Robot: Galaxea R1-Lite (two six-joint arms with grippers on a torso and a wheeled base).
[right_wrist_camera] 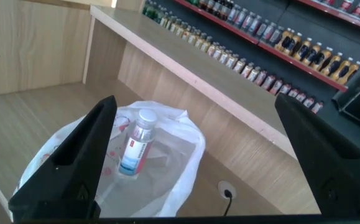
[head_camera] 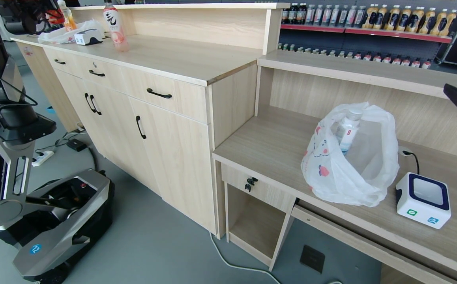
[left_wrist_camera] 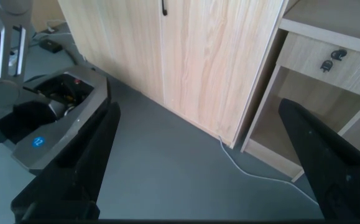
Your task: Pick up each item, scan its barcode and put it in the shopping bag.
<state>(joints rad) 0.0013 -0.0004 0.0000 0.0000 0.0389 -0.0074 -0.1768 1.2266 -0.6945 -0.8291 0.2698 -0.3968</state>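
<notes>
Bottle: standing neck up in shopping bag on desk, beneath right gripper, spread, empty. Left gripper: spread, empty, low by cabinet, well apart. Scanner: just beside bag.

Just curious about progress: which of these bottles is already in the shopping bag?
The clear bottle with the white cap, inside the shopping bag on the low desk. The pink and orange drink bottles stand on the high counter; the other bottles line the shelves.
</notes>
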